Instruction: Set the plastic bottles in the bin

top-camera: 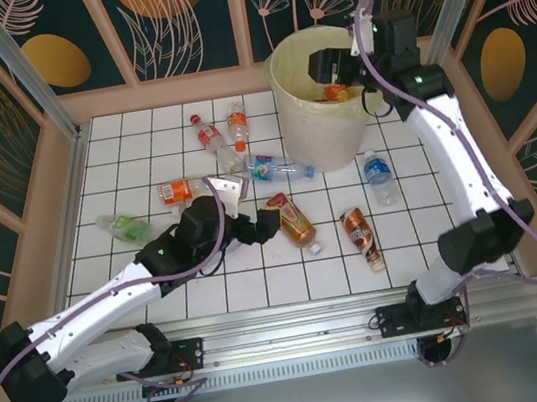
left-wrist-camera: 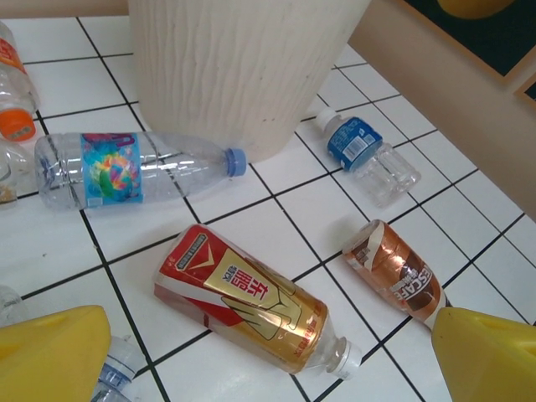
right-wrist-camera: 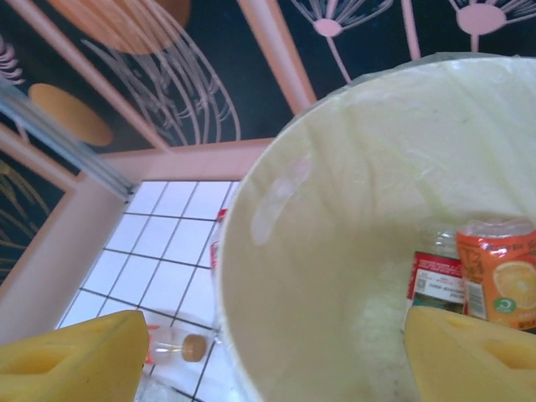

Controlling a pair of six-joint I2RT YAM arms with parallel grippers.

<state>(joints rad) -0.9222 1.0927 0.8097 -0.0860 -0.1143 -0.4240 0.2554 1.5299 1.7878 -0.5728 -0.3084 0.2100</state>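
Left gripper [left-wrist-camera: 268, 360]: fingers spread wide and empty, with the red-and-gold bottle [left-wrist-camera: 251, 301] lying just ahead between them. The arm stretches low over the tiles. Right gripper [right-wrist-camera: 268, 360]: fingers spread, empty, over the bin [right-wrist-camera: 293, 251]. An orange-label bottle [right-wrist-camera: 502, 280] lies inside, just beyond one finger. That arm is extended far forward.

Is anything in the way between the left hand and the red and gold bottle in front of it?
Nothing visible does. The left hand is open, and the red and gold bottle lies on the white tiles straight ahead of it, with no other object between them.
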